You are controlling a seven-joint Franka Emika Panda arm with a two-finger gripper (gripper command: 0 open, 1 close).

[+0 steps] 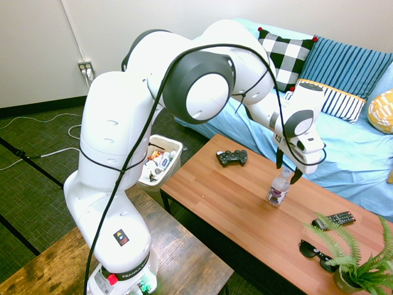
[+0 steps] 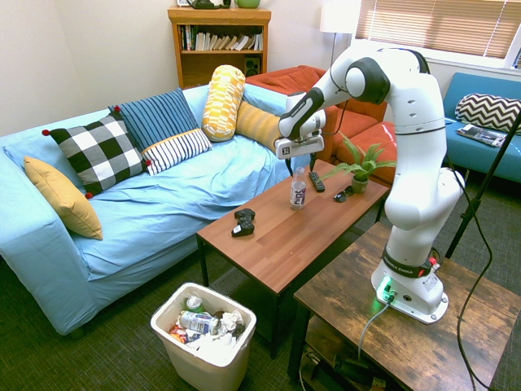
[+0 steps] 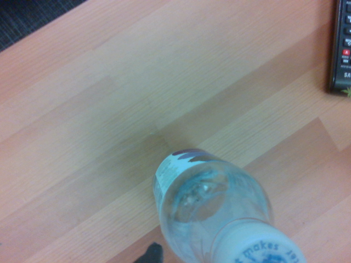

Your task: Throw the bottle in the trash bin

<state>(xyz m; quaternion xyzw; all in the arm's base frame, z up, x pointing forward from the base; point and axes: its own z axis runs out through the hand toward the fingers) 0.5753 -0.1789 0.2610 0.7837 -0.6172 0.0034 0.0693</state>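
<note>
Two fingers of the gripper (image 1: 288, 171) stand wide apart around the bottle (image 1: 279, 188), seemingly not gripping it.

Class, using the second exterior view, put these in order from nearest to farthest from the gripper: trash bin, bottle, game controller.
1. Bottle: upright on the table, right at the gripper.
2. Game controller: on the same table, toward the end near the bin.
3. Trash bin: on the floor, beyond that table end.
</note>
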